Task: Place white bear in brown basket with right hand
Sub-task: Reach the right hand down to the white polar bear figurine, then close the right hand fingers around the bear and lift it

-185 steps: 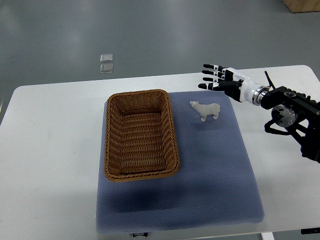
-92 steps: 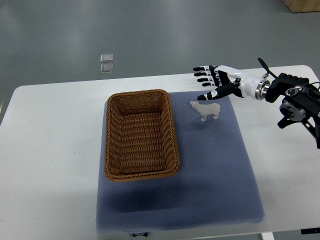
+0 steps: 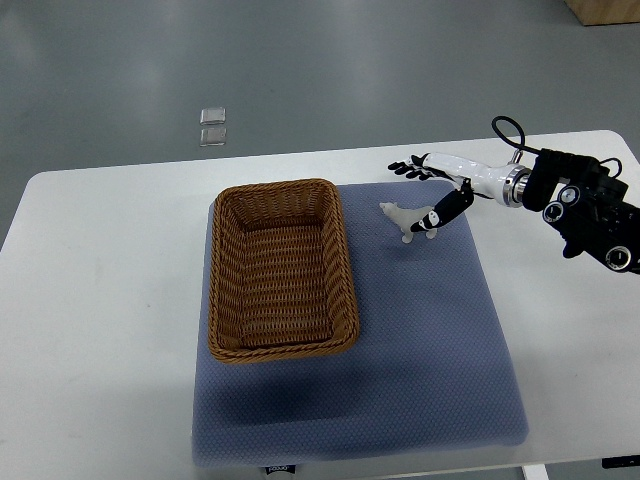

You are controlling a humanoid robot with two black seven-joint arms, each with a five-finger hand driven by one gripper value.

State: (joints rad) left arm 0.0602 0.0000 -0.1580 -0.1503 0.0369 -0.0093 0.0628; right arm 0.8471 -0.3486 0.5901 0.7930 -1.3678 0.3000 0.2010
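Observation:
A small white bear [image 3: 399, 217] stands on the blue mat [image 3: 420, 350], just right of the brown wicker basket [image 3: 281, 187]. The basket is rectangular and holds nothing. My right hand [image 3: 415, 195] comes in from the right edge and hovers over the bear, turned on its side. Its fingers [image 3: 404, 167] are spread beyond the bear and its thumb [image 3: 440, 211] lies across the bear's rear half, hiding it. The hand is open and does not grasp the bear. The left arm does not show.
The mat lies on a white table [image 3: 100, 300]. Two small clear squares [image 3: 212, 126] lie on the grey floor behind the table. A wooden object [image 3: 605, 10] shows at the top right corner.
My right hand has rolled onto its side and dropped towards the bear, its thumb now over the bear's rear. The arm has shifted left. The bear and basket have not moved.

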